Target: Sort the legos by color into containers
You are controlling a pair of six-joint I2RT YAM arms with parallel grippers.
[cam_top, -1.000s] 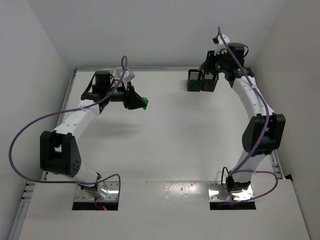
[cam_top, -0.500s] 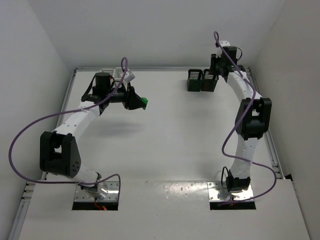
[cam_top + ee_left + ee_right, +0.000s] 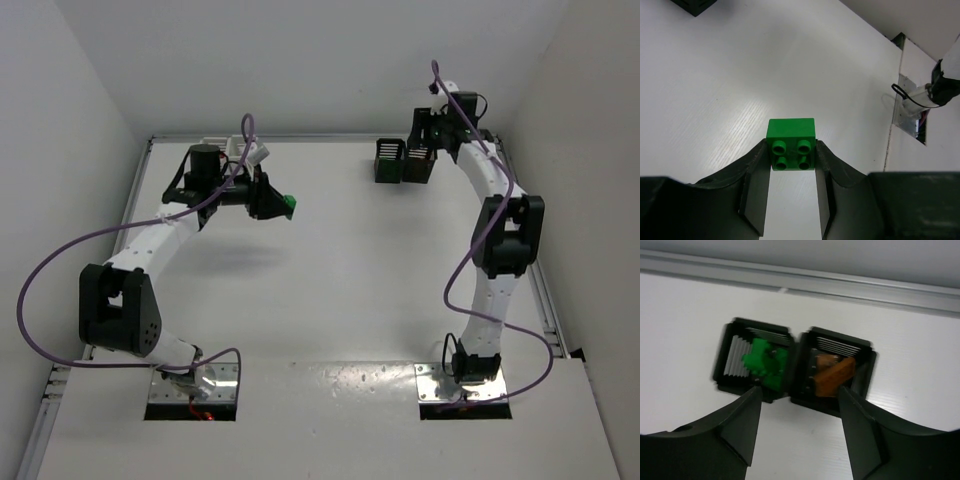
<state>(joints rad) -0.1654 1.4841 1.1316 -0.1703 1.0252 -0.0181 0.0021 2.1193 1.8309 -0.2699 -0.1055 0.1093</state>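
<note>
Evidently my right gripper (image 3: 800, 392) has just let go. A second ago it hung over the black pair with jaws drawn in; now they stand spread and empty above the bins, and the arm is lower. An orange-red brick (image 3: 832, 374) lies tilted inside the outer black bin (image 3: 840, 336), nearest the far right corner of the surface (image 3: 340, 270). I judge that drop complete. The inner black bin (image 3: 760, 326) touches it and holds a clump of green bricks (image 3: 765, 365). My left gripper (image 3: 791, 146) is unchanged, clenched on a green brick (image 3: 791, 131), a glossy four-stud square held above the far left part of the surface. In my judgement it belongs with the green clump.
</note>
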